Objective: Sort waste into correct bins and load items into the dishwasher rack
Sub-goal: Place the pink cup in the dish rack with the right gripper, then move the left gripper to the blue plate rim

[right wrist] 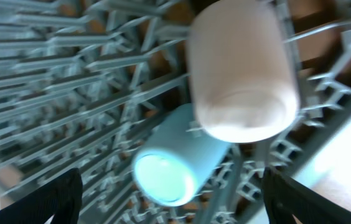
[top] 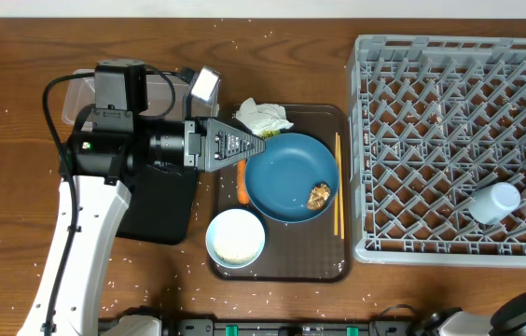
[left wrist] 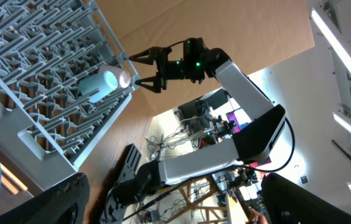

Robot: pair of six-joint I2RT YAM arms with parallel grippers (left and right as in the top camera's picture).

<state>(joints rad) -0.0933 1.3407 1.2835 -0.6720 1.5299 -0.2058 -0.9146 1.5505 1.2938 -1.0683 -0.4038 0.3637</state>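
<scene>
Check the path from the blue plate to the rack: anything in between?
Yes. The chopsticks lie on the tray just right of the plate, between it and the rack. The rack's near wall also rises on that side. A food lump sits on the plate.

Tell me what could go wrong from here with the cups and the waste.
The small pink cup lies on its side near the edge of the grey plastic lattice rack, beside the pale blue cup; the open right hand might knock it out when withdrawing. The open left hand hovers where crumpled white tissue, yellow-green wrapper and orange carrot piece crowd together, so it may grab two.
</scene>
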